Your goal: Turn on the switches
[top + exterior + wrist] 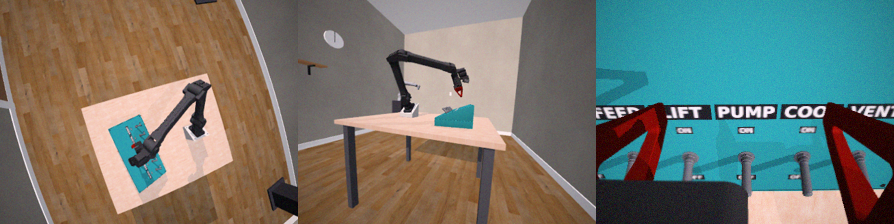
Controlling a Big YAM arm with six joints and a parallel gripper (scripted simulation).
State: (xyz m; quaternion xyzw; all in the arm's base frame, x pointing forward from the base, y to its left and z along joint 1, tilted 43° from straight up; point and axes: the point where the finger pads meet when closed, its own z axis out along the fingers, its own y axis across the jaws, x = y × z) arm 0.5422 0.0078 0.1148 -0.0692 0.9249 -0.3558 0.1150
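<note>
The teal wedge-shaped console (121, 141) (457, 120) (746, 50) stands on the light wooden table (97, 125) (395, 125). In the wrist view its labels read FEED, LIFT (691, 112), PUMP, COOL (802, 112) and VENT. The LIFT lever (689, 165), the PUMP lever (745, 170) and the COOL lever (803, 171) all lean toward their OFF marks. The FEED and VENT levers are partly hidden behind my red fingers. The sixth switch is out of the wrist view. My gripper (134, 149) (459, 92) (745, 111) is open and empty, well above the console's face, centred over PUMP.
The arm's base (195, 133) (409, 112) is bolted to the table to the right of the console. The console's near end lies close to the table's front edge. A dark box (283, 195) stands on the floor beyond the table.
</note>
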